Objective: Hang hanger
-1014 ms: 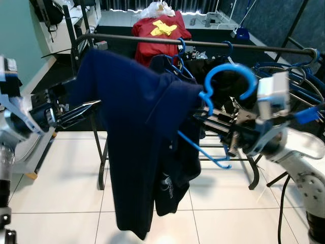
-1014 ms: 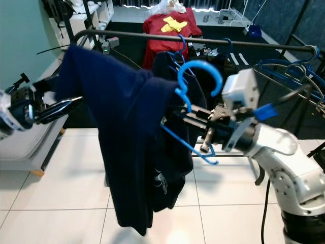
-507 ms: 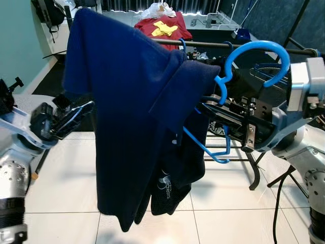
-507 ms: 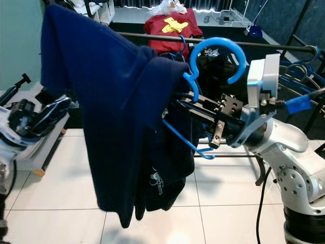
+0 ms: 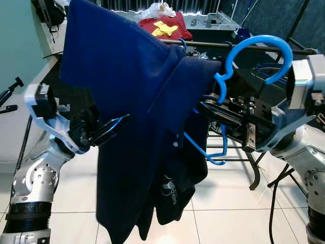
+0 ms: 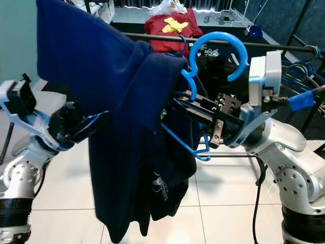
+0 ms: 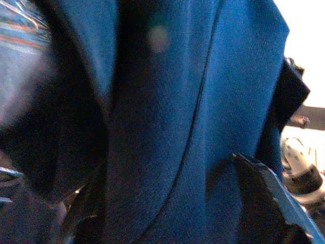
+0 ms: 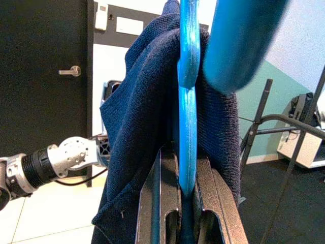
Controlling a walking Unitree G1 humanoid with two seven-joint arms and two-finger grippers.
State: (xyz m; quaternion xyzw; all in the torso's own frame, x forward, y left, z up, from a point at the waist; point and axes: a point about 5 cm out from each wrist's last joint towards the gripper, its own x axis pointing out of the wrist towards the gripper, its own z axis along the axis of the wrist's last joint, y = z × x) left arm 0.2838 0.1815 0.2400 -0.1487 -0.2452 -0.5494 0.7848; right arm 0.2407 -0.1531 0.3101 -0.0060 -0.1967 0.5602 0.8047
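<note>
A blue plastic hanger [image 5: 256, 39] carries a dark navy garment [image 5: 137, 91] that hangs down long in front of me. My right gripper [image 5: 203, 109] is shut on the hanger just below its hook, seen up close as the right gripper [image 8: 185, 190] clamping the blue bar. The hook stands level with the black rack rail [image 5: 208, 44] and on my side of it. My left gripper [image 5: 116, 124] is open and pressed against the garment's left side. Navy cloth lies between its fingers [image 7: 269, 183].
Dark clothes on blue hangers hang on the rail behind the garment. A red shirt [image 5: 163, 28] with a yellow print lies further back. The rack's black foot [image 5: 254, 178] stands on white floor tiles [image 5: 228, 208]. A white surface [image 5: 10, 132] is at the left.
My left arm has swung in to the right and its gripper now touches the garment. The right gripper holds the hanger much as half a second ago, higher than one second ago.
</note>
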